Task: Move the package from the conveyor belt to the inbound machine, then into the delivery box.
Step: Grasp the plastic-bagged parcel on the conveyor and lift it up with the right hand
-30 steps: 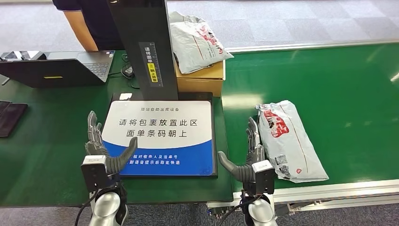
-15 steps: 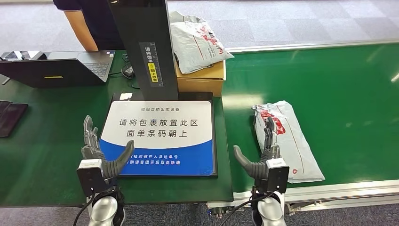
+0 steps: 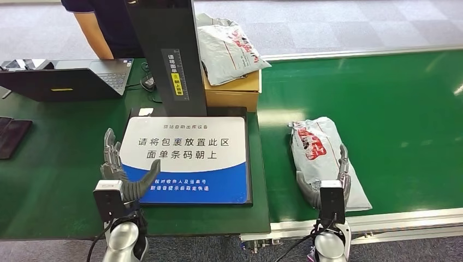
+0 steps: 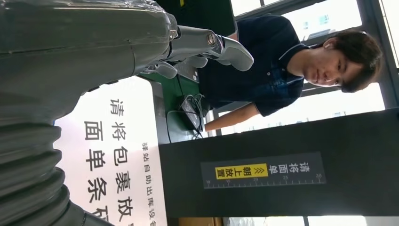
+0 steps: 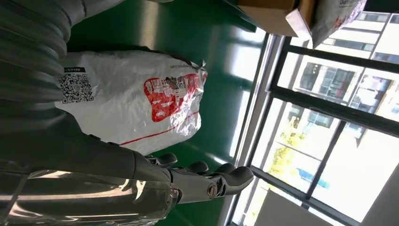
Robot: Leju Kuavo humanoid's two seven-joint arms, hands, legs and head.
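A white plastic package (image 3: 318, 150) with red print lies on the green conveyor belt (image 3: 393, 103); it is also seen close up as the package (image 5: 136, 94) in the right wrist view. My right hand (image 3: 327, 183) hangs over its near end, thumb on the side toward the machine and fingers (image 3: 343, 161) along the far side, spread and not closed. My left hand (image 3: 117, 169) is open at the left edge of the inbound machine's white and blue plate (image 3: 185, 158). Behind the plate stands a cardboard delivery box (image 3: 235, 93).
The machine's black column (image 3: 169, 54) rises behind the plate. Other white packages (image 3: 226, 49) lie on top of the box. A laptop (image 3: 71, 79) and a dark phone (image 3: 13, 136) sit on the left table. A person (image 3: 104, 22) stands behind the laptop.
My right hand has moved right, from beside the package to over its near end. The package has shifted slightly left along the belt. My left hand stays about where it was.
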